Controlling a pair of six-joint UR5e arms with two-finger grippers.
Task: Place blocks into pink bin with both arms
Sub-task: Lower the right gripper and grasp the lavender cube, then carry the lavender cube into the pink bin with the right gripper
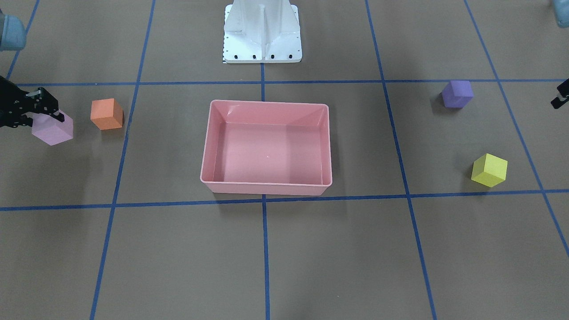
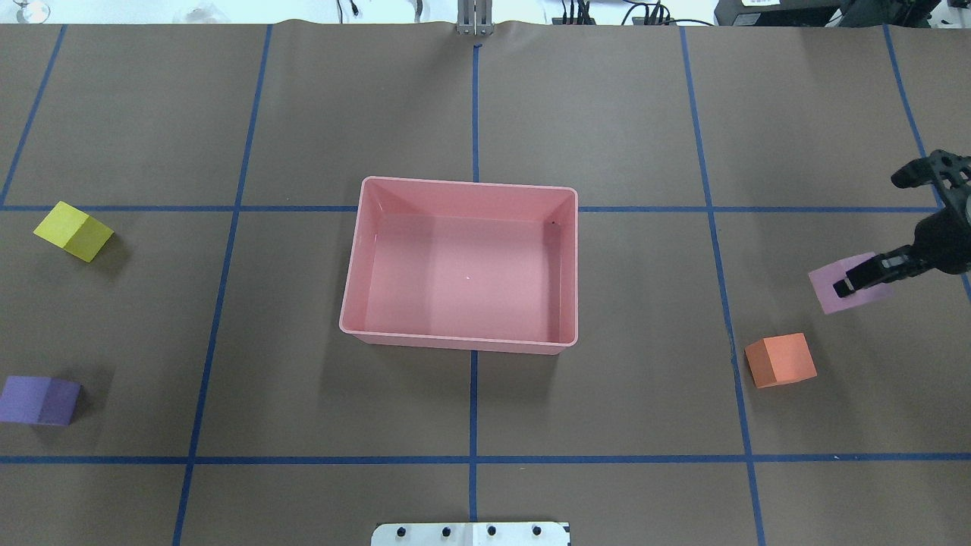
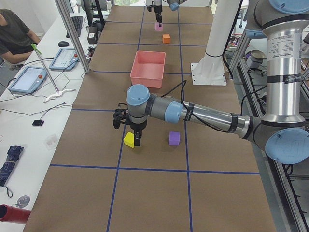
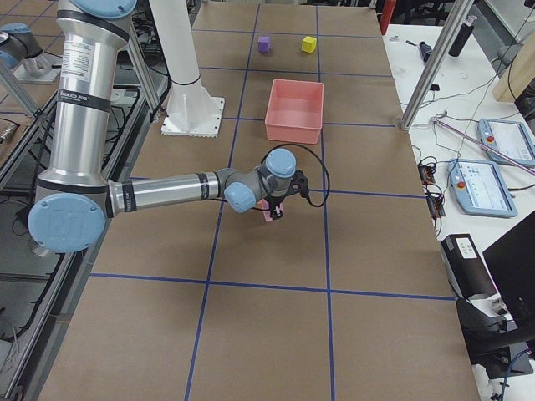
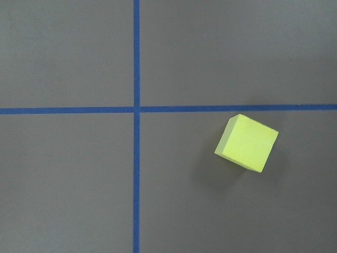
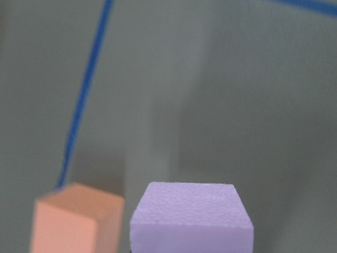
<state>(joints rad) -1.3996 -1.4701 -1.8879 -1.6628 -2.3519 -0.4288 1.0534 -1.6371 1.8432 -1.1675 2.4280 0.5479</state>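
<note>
On the robot's side of the pink bin (image 2: 470, 180), the purple block (image 2: 38, 400) sits well off to its left and the orange block (image 2: 781, 360) off to its right, both flat on the table. Farther out, level with the bin, the right gripper (image 1: 43, 116) has its fingers narrowed around the light pink-lilac block (image 1: 52, 130). The wrist view shows the cube seated between them, and it looks gripped. The coming carry turns on this: the bin lies to the robot's left of that gripper, well apart, its long axis across the table, so the block would enter over a short end wall. The orange block sits beside that path, nearer the robot.

Farther again, left of the bin, lies the yellow block (image 2: 73, 231). The left gripper (image 3: 137, 139) hangs above it — off-centre, toward the lower right of its wrist view — and I cannot tell how wide it stands. The bin holds nothing.

No brand or writing is readable.
</note>
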